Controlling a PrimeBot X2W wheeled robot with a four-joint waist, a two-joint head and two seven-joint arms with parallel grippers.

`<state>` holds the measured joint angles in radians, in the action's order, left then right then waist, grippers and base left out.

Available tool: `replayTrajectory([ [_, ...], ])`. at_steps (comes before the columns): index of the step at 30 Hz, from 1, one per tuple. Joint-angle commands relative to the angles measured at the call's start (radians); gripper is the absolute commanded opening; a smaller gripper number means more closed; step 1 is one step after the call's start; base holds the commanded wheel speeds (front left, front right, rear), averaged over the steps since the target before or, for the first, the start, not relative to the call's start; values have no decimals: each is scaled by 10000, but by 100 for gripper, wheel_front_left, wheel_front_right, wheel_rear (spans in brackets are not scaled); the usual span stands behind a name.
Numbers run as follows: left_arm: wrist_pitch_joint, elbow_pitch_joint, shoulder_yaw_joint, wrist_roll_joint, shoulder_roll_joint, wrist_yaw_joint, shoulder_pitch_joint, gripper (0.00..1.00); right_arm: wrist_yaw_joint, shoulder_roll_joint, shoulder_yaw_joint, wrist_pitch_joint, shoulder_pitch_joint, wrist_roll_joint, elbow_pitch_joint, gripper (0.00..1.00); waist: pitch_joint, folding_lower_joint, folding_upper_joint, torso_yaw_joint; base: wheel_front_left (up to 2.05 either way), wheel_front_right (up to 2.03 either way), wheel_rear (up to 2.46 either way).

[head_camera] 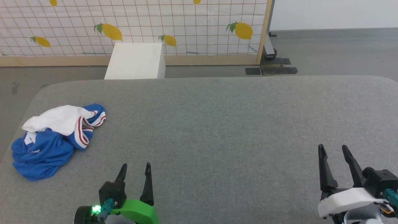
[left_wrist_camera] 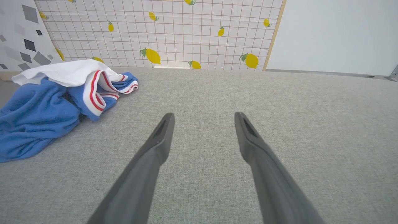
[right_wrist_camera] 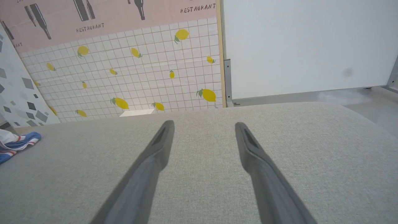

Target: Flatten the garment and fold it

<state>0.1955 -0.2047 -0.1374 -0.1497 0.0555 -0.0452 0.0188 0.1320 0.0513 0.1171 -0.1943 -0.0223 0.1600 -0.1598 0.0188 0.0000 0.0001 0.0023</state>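
Both left hand (head_camera: 136, 165) and right hand (head_camera: 332, 147) gape above grey table (head_camera: 233, 124); lemon screen (head_camera: 199, 28) behind.

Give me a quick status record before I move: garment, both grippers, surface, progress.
garment: crumpled heap, blue with white fabric on top, near the table's left edge
left gripper: open, empty, to the right of the garment, not touching it
right gripper: open, empty, over the table's right side
table: grey fabric top
progress: not yet flattened or folded

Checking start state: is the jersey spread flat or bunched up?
Bunched. The garment lies in a crumpled heap near the left edge of the grey surface, white fabric draped over blue folds, striped trim curled.
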Motion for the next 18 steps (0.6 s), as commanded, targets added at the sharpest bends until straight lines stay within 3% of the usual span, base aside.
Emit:
replayTrajectory([
  [1, 104, -62, -25, -33, -38, -54, -152, 100, -10, -9, 46, -113, -171, 112, -67, 100, 17, 0, -1, -3, 0, 0, 0],
  [18, 455, -348, -130, -217, -45, -108, -184, 100, -12, -10, 109, -465, -283, 169, -358, 100, 59, 0, -1, 162, 0, 0, 0],
])
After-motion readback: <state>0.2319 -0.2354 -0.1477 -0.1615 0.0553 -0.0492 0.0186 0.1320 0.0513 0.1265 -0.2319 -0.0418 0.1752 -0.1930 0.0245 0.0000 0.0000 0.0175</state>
